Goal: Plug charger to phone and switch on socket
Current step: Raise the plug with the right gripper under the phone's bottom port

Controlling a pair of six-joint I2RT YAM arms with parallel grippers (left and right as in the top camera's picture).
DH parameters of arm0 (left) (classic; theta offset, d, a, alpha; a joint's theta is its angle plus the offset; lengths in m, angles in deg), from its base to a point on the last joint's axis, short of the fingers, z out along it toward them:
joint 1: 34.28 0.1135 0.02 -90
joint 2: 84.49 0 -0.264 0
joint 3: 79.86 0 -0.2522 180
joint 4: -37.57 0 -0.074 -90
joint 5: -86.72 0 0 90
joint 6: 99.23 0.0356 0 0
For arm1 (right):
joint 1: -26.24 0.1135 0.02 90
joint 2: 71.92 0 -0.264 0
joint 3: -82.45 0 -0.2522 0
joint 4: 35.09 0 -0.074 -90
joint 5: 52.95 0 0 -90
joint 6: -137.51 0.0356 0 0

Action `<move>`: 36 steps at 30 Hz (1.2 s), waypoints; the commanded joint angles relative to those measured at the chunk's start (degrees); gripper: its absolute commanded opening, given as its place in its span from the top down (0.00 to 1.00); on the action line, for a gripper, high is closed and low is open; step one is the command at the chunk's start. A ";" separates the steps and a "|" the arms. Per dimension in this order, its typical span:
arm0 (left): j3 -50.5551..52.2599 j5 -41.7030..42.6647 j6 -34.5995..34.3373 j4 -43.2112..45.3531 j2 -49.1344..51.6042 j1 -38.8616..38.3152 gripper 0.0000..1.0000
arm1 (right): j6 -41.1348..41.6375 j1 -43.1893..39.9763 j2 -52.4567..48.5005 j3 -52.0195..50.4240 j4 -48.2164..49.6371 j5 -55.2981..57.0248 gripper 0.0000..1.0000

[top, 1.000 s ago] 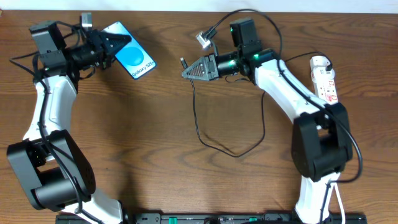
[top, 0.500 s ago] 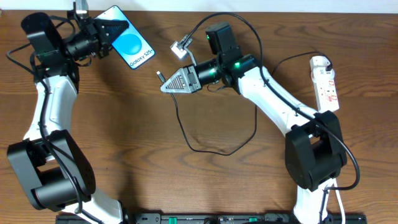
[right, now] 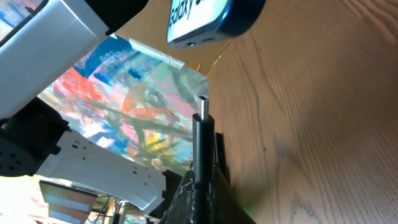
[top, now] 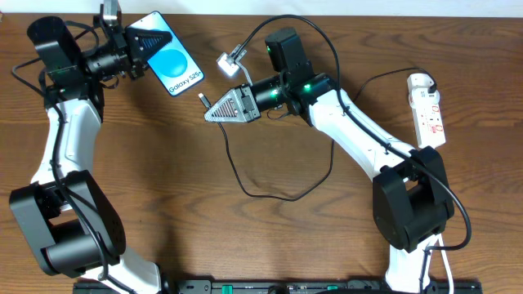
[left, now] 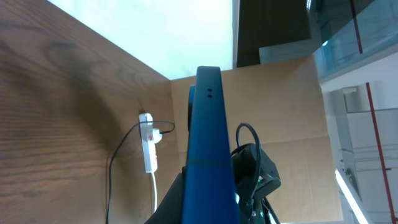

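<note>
The phone [top: 174,64], blue screen reading "Galaxy S25+", is held off the table at the far left by my left gripper [top: 144,45], which is shut on its upper end. In the left wrist view the phone [left: 208,143] stands edge-on between the jaws. My right gripper [top: 214,112] is shut on the charger's black connector [top: 202,98], whose tip points toward the phone's lower end, a short gap away. In the right wrist view the connector [right: 201,134] points up at the phone's bottom edge [right: 211,22]. The black cable [top: 270,192] loops over the table. The socket [top: 428,108] lies at the right.
The socket also shows far off in the left wrist view [left: 148,142], with a plug and cable at it. The cable's slack loop lies on the table between the two arms. A small grey part [top: 231,60] hangs by the right wrist.
My right gripper has carried the connector leftward and slightly up toward the phone, the cable loop trailing. My left gripper shifted the phone slightly and is still moving slowly.
</note>
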 commanded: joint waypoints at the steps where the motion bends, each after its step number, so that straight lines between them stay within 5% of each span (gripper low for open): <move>1: -0.72 1.92 2.12 0.57 -0.83 -1.05 0.93 | 0.31 0.09 0.87 0.59 0.17 -1.33 0.99; 36: -0.72 0.66 4.22 0.55 -0.83 -3.58 0.93 | 4.17 -0.33 0.83 0.57 1.68 1.60 0.99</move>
